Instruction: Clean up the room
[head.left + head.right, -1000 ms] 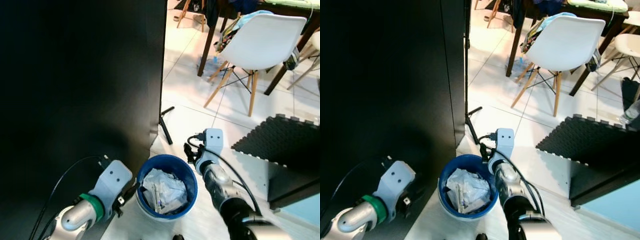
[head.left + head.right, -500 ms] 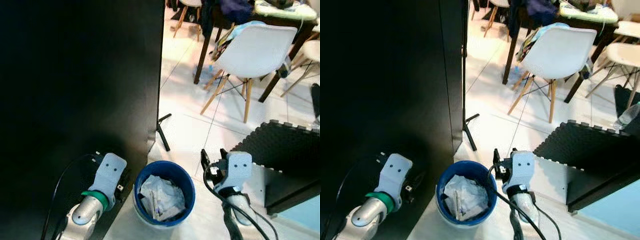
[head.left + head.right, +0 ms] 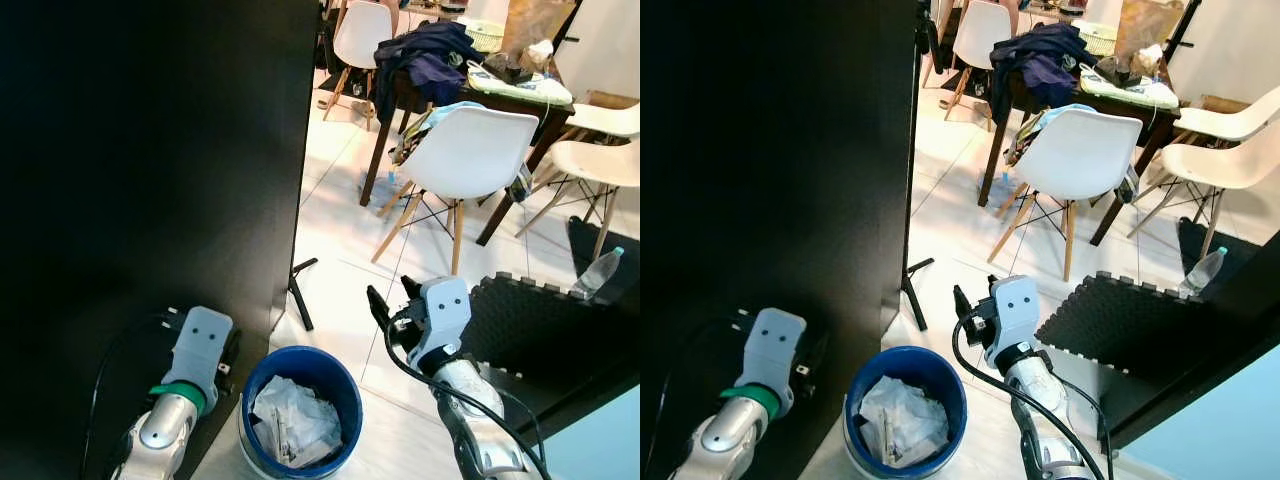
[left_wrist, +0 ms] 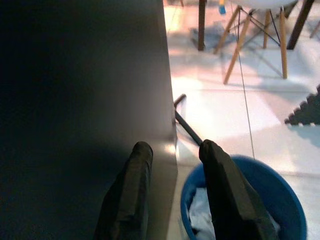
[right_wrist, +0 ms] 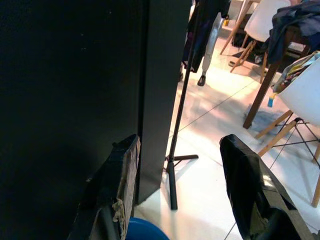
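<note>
The right gripper [image 3: 386, 303] has lifted away from the blue bin [image 3: 300, 370], fingers spread and empty. Crumpled paper [image 3: 290, 423] lies inside, so that drop looks done. The left gripper [image 4: 172, 165], near left, is parted, holding nothing.

Bin [image 3: 300, 412] on the floor — panel [image 3: 150, 170] to its left, chair [image 3: 470, 150] and table [image 3: 500, 95] beyond.

Right tool [image 3: 385, 302] agape; left tool [image 4: 172, 150] parted
</note>
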